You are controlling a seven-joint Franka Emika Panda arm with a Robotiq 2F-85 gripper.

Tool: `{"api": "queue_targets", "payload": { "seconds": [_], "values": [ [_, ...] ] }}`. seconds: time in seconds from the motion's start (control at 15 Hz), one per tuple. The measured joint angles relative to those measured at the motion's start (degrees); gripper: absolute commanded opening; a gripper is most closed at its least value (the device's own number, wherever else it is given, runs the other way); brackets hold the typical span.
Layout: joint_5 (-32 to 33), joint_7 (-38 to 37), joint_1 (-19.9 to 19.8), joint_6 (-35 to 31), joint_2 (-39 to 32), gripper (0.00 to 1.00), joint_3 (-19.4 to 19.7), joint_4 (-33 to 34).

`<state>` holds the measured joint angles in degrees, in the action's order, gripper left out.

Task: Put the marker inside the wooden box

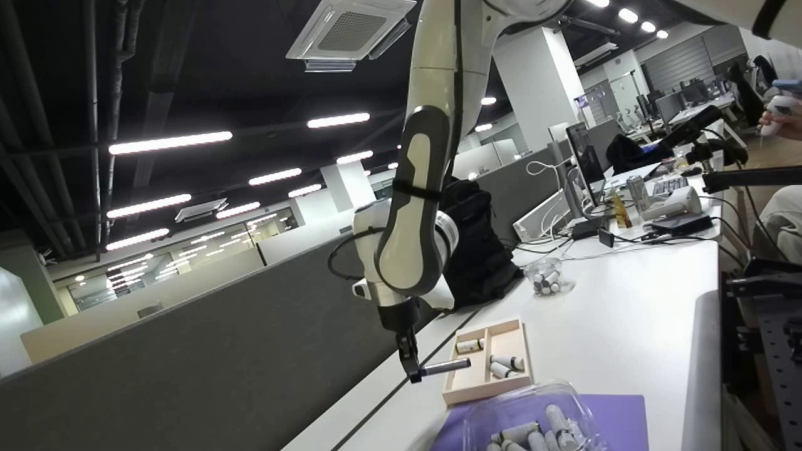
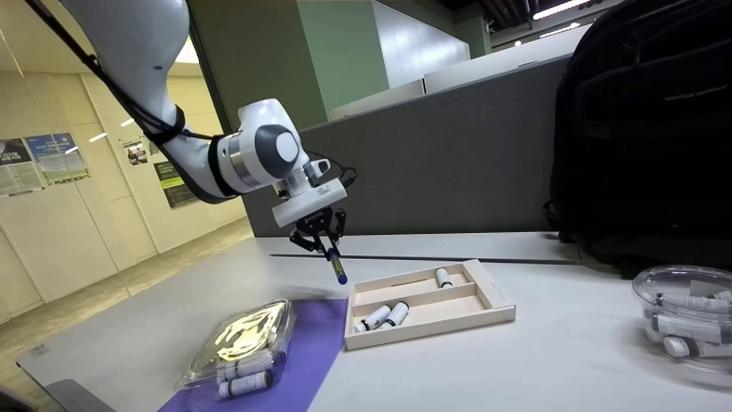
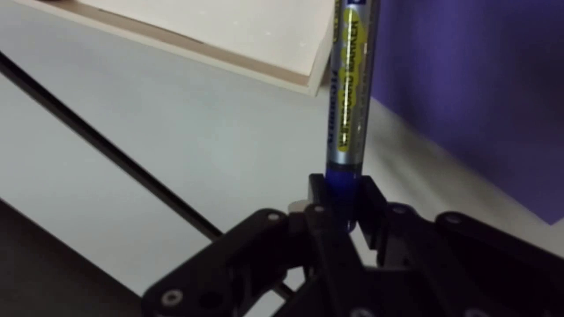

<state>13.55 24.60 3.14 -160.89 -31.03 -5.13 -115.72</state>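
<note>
Right up at my wrist camera, here's my gripper (image 3: 343, 189), fingers clenched tight around one blue end of the marker (image 3: 350, 88), and yes, I can read "WHITEBOARD MARKER" along its silver barrel! It's up in the air, just off a corner of the wooden box (image 2: 429, 328). In an exterior view the marker (image 2: 337, 267) tips downward; whether its free end overhangs the rim, I can't tell. Inside the box, two small white bottles (image 2: 396, 314) lie close together in one compartment, a lone bottle (image 2: 444, 278) in the other. Just beside it there's the purple mat (image 2: 317, 337), bearing a clear tub (image 2: 254, 332) with several white bottles (image 2: 246, 384) inside. All of this is on my white table (image 2: 434, 377). Farther along, a round jar (image 2: 675, 273) holds more bottles (image 2: 686, 329), and behind that stands the big black backpack (image 2: 646, 154) by the grey partition (image 2: 446, 160). Way out past it, in an exterior view, I've got a computer monitor (image 1: 583, 153) and a keyboard (image 1: 670, 185), and long bright strip lights (image 1: 170, 143) glow under the dark ceiling (image 1: 238, 56).
</note>
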Motion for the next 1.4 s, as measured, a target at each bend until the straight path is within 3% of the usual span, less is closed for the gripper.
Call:
{"api": "queue_targets", "payload": {
  "seconds": [0.4,0.93,1.4],
  "values": [
    [3.39,-0.60,-0.67,-4.38,2.45,0.05,3.70,-0.29],
    [3.04,0.25,-5.08,-6.46,-5.35,0.05,1.58,3.60],
    [2.62,0.58,-6.53,-6.04,-10.20,0.05,-0.95,6.91]
  ]
}}
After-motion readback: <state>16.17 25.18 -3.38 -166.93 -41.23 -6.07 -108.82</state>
